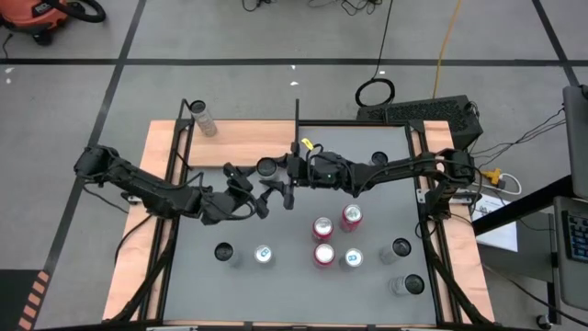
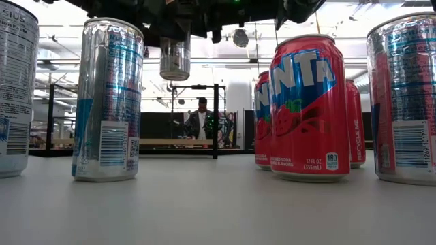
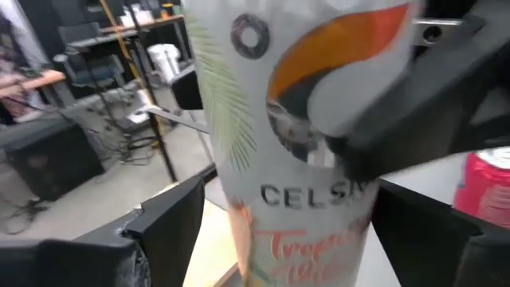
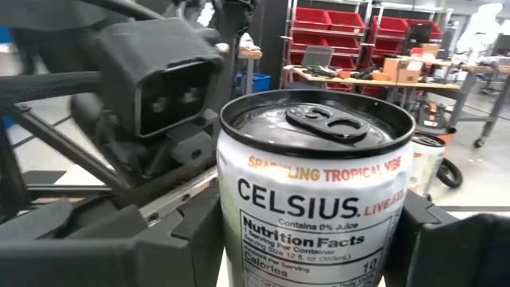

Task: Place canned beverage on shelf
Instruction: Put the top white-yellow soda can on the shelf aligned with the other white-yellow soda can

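Both arms reached inward and met above the middle of the worktop. The right gripper [image 1: 292, 171] had its fingers clamped; the left gripper [image 1: 260, 191] stood spread alongside.

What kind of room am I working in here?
Likely a robotics lab or workshop: red parts bins on racks, cluttered workbenches, a shop vacuum on the grey floor, and a person beyond the table.
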You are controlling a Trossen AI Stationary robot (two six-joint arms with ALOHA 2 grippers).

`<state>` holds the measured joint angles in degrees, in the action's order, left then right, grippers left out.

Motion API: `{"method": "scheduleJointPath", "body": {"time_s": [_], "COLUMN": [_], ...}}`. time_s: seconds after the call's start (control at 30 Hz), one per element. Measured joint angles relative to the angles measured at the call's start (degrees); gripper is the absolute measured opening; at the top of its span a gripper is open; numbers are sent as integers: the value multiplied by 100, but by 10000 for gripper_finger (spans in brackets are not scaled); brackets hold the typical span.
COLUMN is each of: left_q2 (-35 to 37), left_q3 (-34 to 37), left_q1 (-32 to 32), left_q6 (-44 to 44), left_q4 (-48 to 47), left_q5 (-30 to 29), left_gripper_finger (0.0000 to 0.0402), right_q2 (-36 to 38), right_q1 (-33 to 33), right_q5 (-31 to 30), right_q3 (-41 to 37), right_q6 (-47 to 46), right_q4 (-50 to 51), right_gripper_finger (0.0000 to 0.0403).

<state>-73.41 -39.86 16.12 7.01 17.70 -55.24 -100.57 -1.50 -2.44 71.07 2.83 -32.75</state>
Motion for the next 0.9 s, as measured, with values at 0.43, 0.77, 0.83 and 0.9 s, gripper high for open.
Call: {"method": "scheduleJointPath", "body": {"time_s": [0.43, 0.77, 0.83, 0.9], "left_q2": [0, 44, 86, 162], "left_q3": [0, 0, 0, 1], "left_q1": [-105, -47, -20, 12], "left_q6": [94, 164, 215, 408], "left_q4": [112, -137, -316, -535], "left_q5": [284, 304, 295, 204], "left_gripper_finger": [259, 249, 249, 248], "right_q2": [0, 1, 32, 105], "right_q1": [2, 12, 13, 5], "right_q5": [63, -40, -50, -63], "right_q3": [0, 14, 17, 14], "right_q6": [-57, -265, -302, -318], "right_q4": [-19, 349, 548, 818], "right_gripper_finger": [199, 209, 222, 236]}}
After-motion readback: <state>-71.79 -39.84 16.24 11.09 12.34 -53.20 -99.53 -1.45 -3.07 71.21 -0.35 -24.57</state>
